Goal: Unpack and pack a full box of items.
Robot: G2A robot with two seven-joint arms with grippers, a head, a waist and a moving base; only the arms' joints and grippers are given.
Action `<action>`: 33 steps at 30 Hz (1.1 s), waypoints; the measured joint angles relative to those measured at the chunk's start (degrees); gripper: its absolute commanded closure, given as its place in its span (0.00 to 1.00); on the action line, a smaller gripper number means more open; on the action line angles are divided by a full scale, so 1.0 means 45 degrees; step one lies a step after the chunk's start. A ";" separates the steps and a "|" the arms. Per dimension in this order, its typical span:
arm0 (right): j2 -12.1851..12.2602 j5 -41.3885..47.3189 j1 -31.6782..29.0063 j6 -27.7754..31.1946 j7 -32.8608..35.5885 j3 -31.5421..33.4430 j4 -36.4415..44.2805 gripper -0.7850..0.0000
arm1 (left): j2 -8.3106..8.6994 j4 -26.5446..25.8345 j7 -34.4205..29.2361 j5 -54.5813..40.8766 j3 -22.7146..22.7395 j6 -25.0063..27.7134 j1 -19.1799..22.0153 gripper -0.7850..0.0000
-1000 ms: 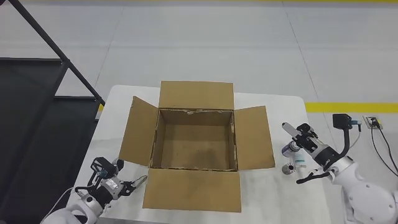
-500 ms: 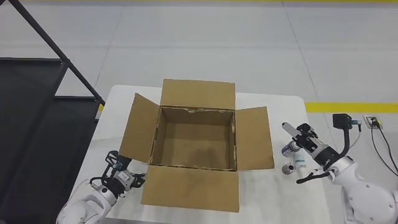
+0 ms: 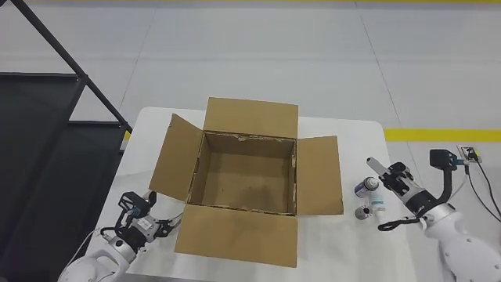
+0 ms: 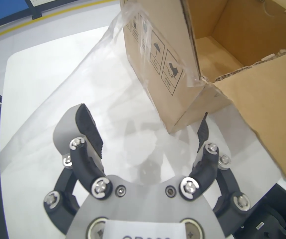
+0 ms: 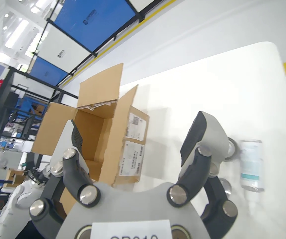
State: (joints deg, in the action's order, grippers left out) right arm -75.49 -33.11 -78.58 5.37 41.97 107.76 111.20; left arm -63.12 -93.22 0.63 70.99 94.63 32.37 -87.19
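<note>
A brown cardboard box stands in the middle of the white counter. All four flaps are folded outward and its bare cardboard floor shows. A strip of clear tape hangs off one flap.

The left claw is toward the counter's near-left corner, just beside the box's nearest corner. Its fingers are spread and hold nothing.

The right claw is by the counter's right edge, also spread and holding nothing. Close beside it, a small clear bottle with a teal-and-white label lies on its side on the counter. A small silvery round-ended can and a small silvery round piece are both on the box side of the bottle, between the box and the right edge.
</note>
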 measured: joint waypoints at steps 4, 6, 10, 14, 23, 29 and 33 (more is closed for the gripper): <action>0.0160 -0.0258 -0.0597 -0.0094 0.0804 0.0691 -0.0101 0.00 | 0.0088 -0.0228 0.0104 -0.0934 0.0884 0.0482 -0.0596 0.00; 0.0226 -0.0079 -0.0726 -0.0261 0.1337 0.0963 -0.0193 0.00 | 0.0125 -0.0329 0.0143 -0.1275 0.1289 0.0636 -0.0856 0.00; 0.0266 0.0117 -0.0726 -0.0763 0.1542 0.1233 -0.0275 0.00 | 0.0235 -0.0752 0.0178 -0.2116 0.2409 0.1310 -0.1494 0.00; 0.0263 0.0107 -0.0726 -0.0680 0.1526 0.1219 -0.0270 0.00 | 0.0259 -0.0905 0.0214 -0.2279 0.2708 0.1462 -0.1609 0.00; 0.0378 -0.2326 -0.0804 -0.1147 0.0720 0.0061 0.0105 0.00 | 0.0239 -0.0920 0.0138 -0.2609 0.2541 0.1515 -0.1633 0.00; 0.0523 -0.7441 -0.0779 -0.1332 0.1127 -0.1104 -0.0243 0.00 | 0.0287 -0.0662 -0.0698 -0.4774 0.2587 0.2484 -0.1746 0.00; 0.0590 -0.8747 -0.0328 -0.1417 0.1839 -0.1602 -0.0885 0.00 | 0.0336 -0.0713 -0.0885 -0.5501 0.3021 0.2579 -0.1868 0.00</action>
State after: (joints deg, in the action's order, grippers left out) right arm -72.84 -72.48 -80.06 -1.01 50.24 100.56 107.21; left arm -61.61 -96.42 -3.35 46.24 108.22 43.98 -95.59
